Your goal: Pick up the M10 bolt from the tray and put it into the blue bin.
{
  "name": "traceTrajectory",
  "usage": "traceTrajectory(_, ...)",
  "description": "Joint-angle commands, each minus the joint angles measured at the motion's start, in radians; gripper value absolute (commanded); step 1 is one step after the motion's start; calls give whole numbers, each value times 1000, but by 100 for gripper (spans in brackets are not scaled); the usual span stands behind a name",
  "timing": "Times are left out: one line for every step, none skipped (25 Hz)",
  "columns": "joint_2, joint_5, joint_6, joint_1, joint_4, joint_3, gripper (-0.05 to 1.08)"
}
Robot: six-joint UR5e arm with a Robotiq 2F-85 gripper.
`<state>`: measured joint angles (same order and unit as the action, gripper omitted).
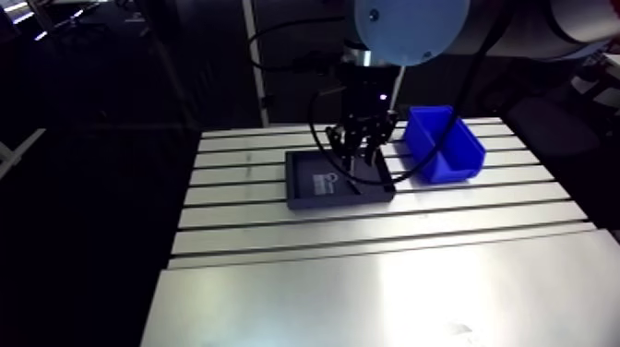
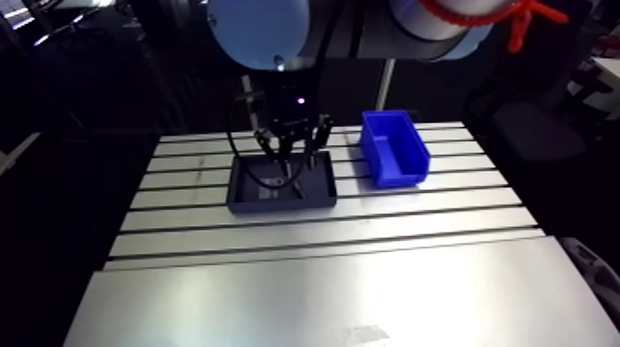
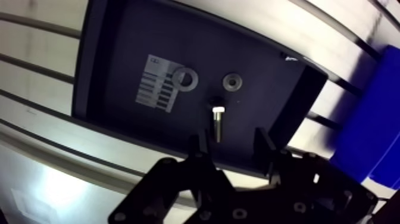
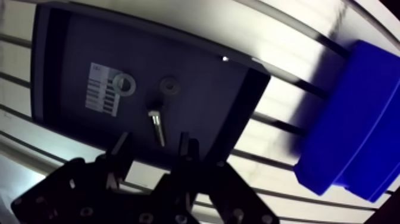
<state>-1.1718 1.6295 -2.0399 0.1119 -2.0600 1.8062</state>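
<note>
A dark tray (image 3: 125, 47) lies on the slotted table. On its floor lies a silver bolt (image 3: 218, 123), its hex head pointing away from my gripper. My gripper (image 3: 232, 143) hovers above the tray, open, its fingertips (image 3: 199, 145) just short of the bolt's shank end and nothing between them. In the arm view the gripper (image 1: 363, 138) hangs over the tray's (image 1: 314, 201) right half. The blue bin (image 1: 443, 143) stands just to the right of the tray, with nothing to be seen in it.
Inside the tray, beyond the bolt, lie a flat ring washer (image 3: 185, 77) on a white label (image 3: 156, 89), a second round washer (image 3: 233, 81) and a small dark piece (image 3: 215, 99) at the bolt's head. The tray's walls stand around them.
</note>
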Motion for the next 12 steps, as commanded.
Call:
traceTrajectory(2, -1, -3, 0, -7, 14, 51)
traceTrajectory(2, -1, -3, 2, -7, 15, 51)
traceTrajectory(2, -1, -3, 2, -7, 15, 51)
traceTrajectory(2, -1, -4, 2, -7, 17, 51)
traceTrajectory(2, -1, -4, 2, -7, 18, 51)
traceTrajectory(2, -1, -6, 2, -7, 20, 51)
traceTrajectory(2, -1, -6, 2, -7, 23, 52)
traceTrajectory(2, -1, -6, 2, -7, 25, 52)
traceTrajectory(2, -1, -6, 2, -7, 25, 52)
traceTrajectory(4, -1, -7, 2, -7, 26, 52)
traceTrajectory(4, -1, -15, 2, -7, 28, 52)
traceTrajectory(4, -1, -26, 2, -7, 28, 52)
